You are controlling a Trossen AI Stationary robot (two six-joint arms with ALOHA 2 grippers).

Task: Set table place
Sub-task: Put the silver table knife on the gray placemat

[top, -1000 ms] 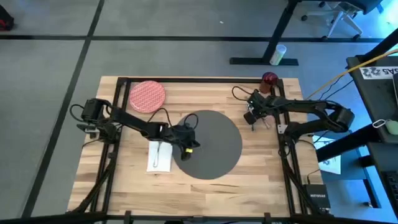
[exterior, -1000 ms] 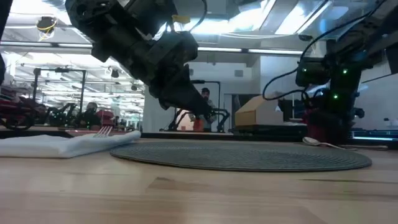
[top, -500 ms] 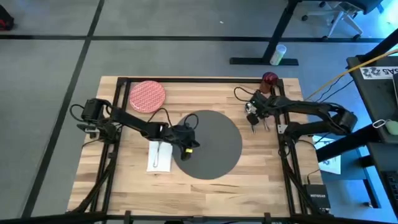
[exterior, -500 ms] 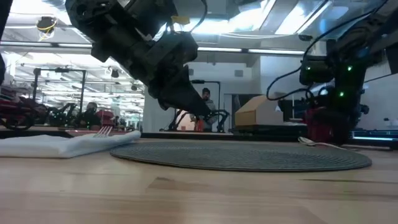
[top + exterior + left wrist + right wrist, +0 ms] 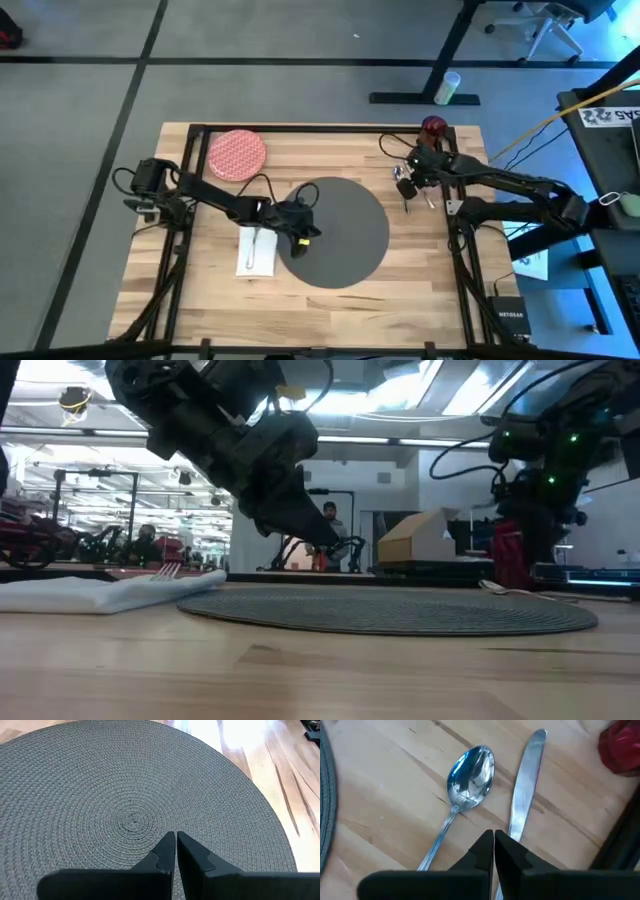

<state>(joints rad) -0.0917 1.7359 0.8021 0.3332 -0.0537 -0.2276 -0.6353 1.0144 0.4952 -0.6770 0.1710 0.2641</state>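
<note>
From above, the table [image 5: 330, 300] carries the dark grey mat [image 5: 345, 232] at its middle, the red patterned plate [image 5: 236, 154] well apart at the far left, bare, and the white napkin [image 5: 257, 250] just left of the mat with the fork [image 5: 252, 248] lying on it. The left gripper [image 5: 303, 236] hangs over the mat's left edge; the right gripper [image 5: 404, 186] sits above the wood to the mat's right, near the small dark red cup [image 5: 433, 127] at the far right corner. Whether the cup holds anything cannot be told. At table height, the fork's tines [image 5: 168, 570] rest on the napkin [image 5: 110, 592] left of the mat [image 5: 400, 612], and the spoon's bowl [image 5: 490, 587] shows low on the right. The left wrist view shows that arm's fingers [image 5: 165, 855] pressed together on nothing, over the bare mat weave [image 5: 100, 795]. The right wrist view shows its fingers [image 5: 485, 851] likewise closed and empty, just above the spoon [image 5: 470, 770] and knife [image 5: 525, 790], which lie side by side on the wood, apart, the cup [image 5: 622, 747] beyond. The cutlery appears placed, so the plate seems the step outstanding: the next move would call for opening a gripper, taking the plate by its rim and setting it centred on the mat.
</note>
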